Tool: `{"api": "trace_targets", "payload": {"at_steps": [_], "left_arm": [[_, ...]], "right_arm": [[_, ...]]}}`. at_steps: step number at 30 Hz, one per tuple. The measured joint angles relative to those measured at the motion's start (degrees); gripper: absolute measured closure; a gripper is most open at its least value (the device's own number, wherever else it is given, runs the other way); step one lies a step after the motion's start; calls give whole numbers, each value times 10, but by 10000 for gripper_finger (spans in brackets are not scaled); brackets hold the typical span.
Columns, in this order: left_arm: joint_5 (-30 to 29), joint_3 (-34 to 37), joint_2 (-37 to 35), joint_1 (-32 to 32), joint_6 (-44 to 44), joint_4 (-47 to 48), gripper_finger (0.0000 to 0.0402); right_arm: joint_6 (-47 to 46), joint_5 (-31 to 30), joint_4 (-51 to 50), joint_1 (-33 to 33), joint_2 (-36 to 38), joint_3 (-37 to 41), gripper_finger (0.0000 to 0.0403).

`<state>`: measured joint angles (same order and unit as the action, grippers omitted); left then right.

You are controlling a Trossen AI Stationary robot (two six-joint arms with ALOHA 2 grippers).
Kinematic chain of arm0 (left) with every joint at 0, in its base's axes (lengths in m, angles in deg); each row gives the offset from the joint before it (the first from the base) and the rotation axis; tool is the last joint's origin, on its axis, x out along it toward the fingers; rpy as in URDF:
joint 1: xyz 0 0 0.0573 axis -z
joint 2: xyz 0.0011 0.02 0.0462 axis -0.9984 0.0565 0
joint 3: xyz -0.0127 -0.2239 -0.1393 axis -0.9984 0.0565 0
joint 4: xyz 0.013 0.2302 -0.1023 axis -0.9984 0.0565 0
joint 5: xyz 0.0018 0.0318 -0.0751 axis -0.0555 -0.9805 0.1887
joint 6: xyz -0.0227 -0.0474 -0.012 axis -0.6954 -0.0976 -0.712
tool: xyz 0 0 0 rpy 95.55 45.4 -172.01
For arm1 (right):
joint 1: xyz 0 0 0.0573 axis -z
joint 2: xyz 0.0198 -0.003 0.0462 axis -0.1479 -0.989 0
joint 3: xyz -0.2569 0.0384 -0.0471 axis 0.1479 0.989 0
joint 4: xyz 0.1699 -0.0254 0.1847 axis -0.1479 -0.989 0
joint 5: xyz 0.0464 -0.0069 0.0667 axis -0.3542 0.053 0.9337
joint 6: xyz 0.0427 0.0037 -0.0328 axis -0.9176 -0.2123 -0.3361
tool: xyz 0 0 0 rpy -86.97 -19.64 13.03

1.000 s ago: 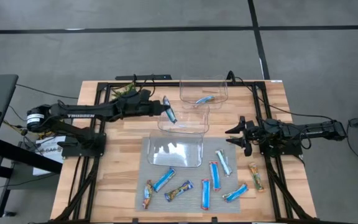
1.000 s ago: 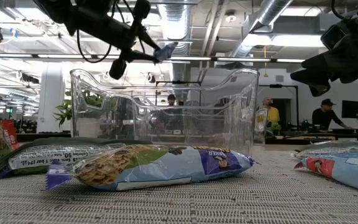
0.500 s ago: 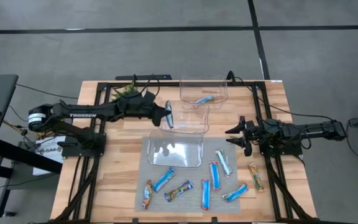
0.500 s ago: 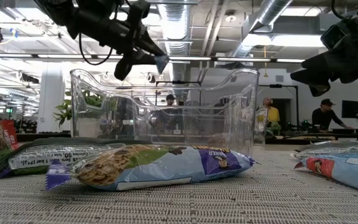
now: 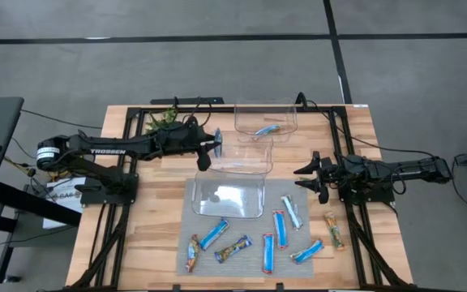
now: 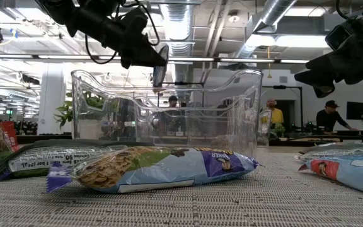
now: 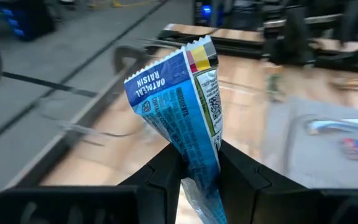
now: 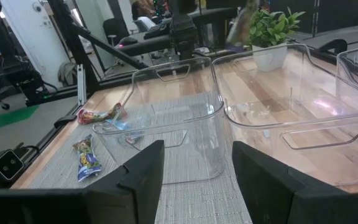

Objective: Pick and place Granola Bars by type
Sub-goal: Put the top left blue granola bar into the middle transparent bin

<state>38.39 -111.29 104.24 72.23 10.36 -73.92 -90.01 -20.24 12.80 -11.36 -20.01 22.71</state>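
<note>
From up top I see my left tool (image 5: 210, 146) clenched on a bright blue bar (image 7: 184, 118), holding it in the air just left of the middle clear bin (image 5: 240, 154). The left wrist camera shows the wrapper pinched between both fingers (image 7: 166, 177), sticking up from them with "OATMEAL RAISIN" printed on it. From table height the bar (image 6: 161, 63) hangs edge-on above the bin wall.

My right tool (image 5: 308, 175) waits over the right side of the table (image 5: 355, 138), fingers spread and holding nothing, facing the bins.

The far bin (image 5: 265, 120) holds one pale silvery-blue bar (image 5: 265, 130). The near bin (image 5: 229, 197) sits on the grey mat (image 5: 314, 227). The other bars lie loose on the mat nearer than it: a blue one (image 5: 213, 234), a red multicolour one (image 5: 192, 253), another multicoloured one (image 5: 233, 249), and more blue ones (image 5: 279, 228), except for an orange-brown bar (image 5: 332, 229) on the bare wood to the mat's right.
</note>
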Motion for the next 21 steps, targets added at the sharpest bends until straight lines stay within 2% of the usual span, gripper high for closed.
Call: {"api": "trace_targets", "payload": {"at_steps": [4, 14, 21], "left_arm": [[-13, 0, 0, 0, 4, 13, 306], [-16, 0, 0, 0, -21, 13, 227], [-16, 0, 0, 0, -40, 12, 217]], "right_arm": [[0, 0, 0, 0, 0, 0, 219], [0, 0, 0, 0, 0, 0, 219], [0, 0, 0, 0, 0, 0, 219]]}}
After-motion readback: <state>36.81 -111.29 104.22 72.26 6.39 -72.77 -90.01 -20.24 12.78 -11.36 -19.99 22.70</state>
